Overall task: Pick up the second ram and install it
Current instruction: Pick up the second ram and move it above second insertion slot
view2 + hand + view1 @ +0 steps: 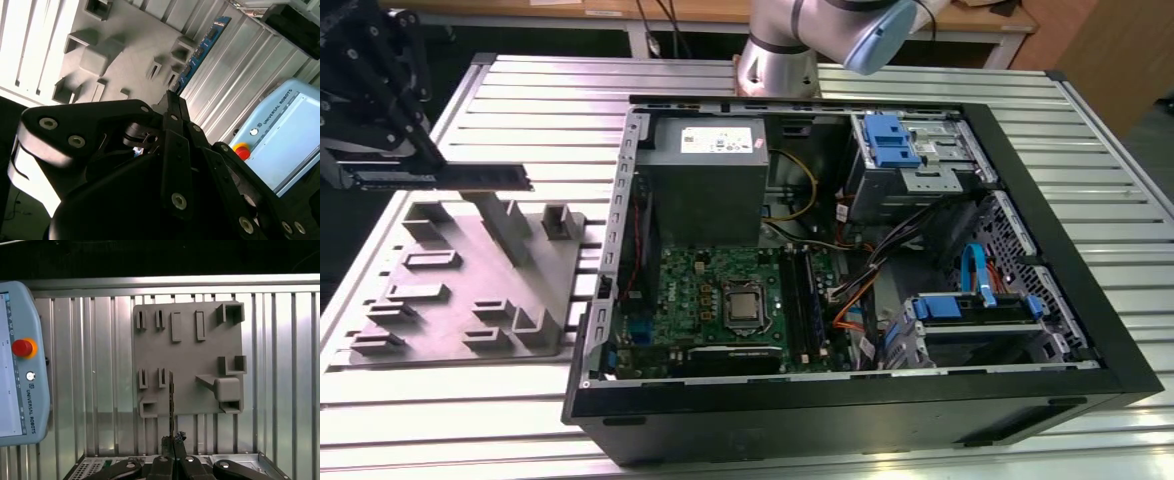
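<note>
Clamping one end of the second ram (467, 178), a thin, long dark memory board, the black gripper (376, 178) holds it level in the air over the grey moulded holder plate (454, 300). That is well to the exterior view's left of the open black computer case (854, 420). In the first wrist view the board shows edge-on, with the fingers pressed shut on it. A white printed label (707, 143) sits on the grey power supply (707, 185), beyond the green motherboard (707, 285). Dark lettering and a red stop button (22, 347) mark the pale blue teach pendant (20, 405).
</note>
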Robot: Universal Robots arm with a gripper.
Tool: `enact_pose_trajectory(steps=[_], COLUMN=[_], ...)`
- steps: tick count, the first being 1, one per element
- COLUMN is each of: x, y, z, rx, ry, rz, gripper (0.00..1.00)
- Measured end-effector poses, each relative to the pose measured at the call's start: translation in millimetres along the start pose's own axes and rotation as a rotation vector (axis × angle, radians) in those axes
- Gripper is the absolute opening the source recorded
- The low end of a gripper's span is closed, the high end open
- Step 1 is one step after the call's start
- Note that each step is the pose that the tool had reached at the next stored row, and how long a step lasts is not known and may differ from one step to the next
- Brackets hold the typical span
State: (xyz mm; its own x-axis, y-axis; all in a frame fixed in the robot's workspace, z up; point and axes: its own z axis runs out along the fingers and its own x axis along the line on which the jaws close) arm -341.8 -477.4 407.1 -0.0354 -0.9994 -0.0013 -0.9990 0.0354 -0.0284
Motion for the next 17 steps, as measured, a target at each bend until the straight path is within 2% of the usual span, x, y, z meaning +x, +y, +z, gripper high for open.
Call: enact_pose_trajectory(steps=[6,17], x=[-2.9,-4.1], y=[-9.3,-43.1], z=[0.9,3.1], rx=[0.0,0.0], ry=[0.0,0.0], rz=[0.0,0.0], gripper=[0.11,0.11])
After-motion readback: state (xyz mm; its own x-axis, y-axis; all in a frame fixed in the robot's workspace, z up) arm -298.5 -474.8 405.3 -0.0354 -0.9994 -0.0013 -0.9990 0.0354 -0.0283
